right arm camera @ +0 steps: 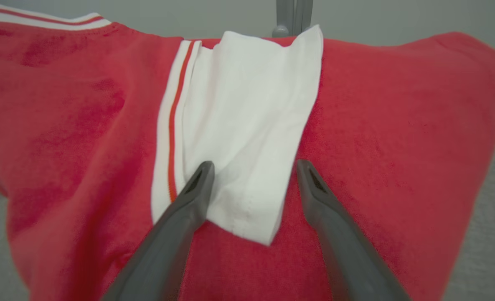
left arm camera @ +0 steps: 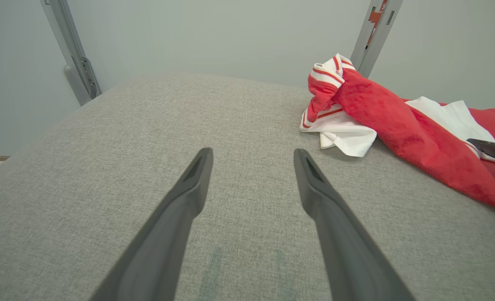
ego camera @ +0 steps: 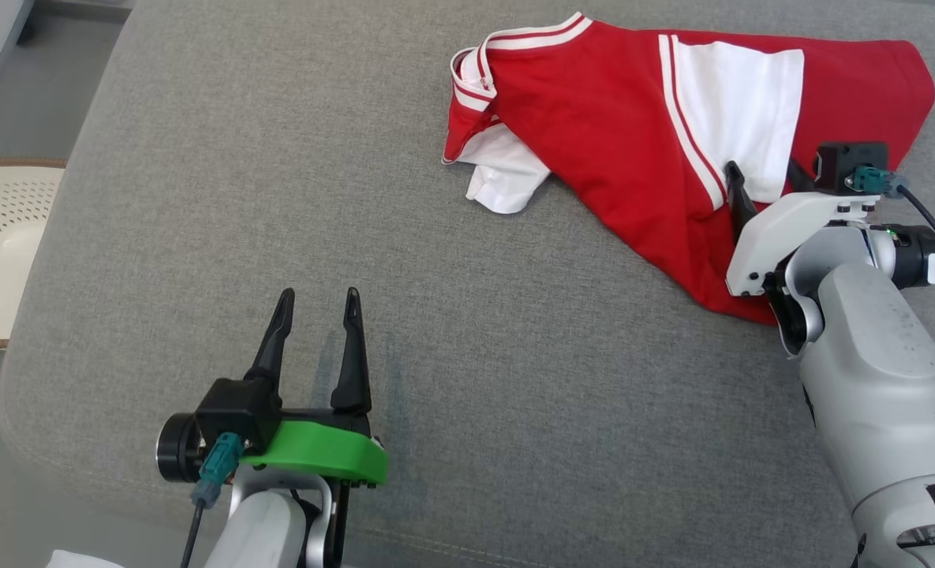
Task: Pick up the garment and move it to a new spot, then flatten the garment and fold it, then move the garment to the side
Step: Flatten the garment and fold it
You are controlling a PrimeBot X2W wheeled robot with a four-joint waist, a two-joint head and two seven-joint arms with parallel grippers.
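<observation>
One red-and-white garment (ego camera: 593, 102) lies rumpled; left end effector (ego camera: 319, 296) and right end effector (right arm camera: 251, 167) spread wide, empty.

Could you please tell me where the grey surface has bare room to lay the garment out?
The widest bare stretch of the grey surface lies between its left edge and the garment, ahead of the open left gripper. A narrower strip runs between the garment and the near edge. The far right is crowded: garment, with the right gripper over it.
</observation>
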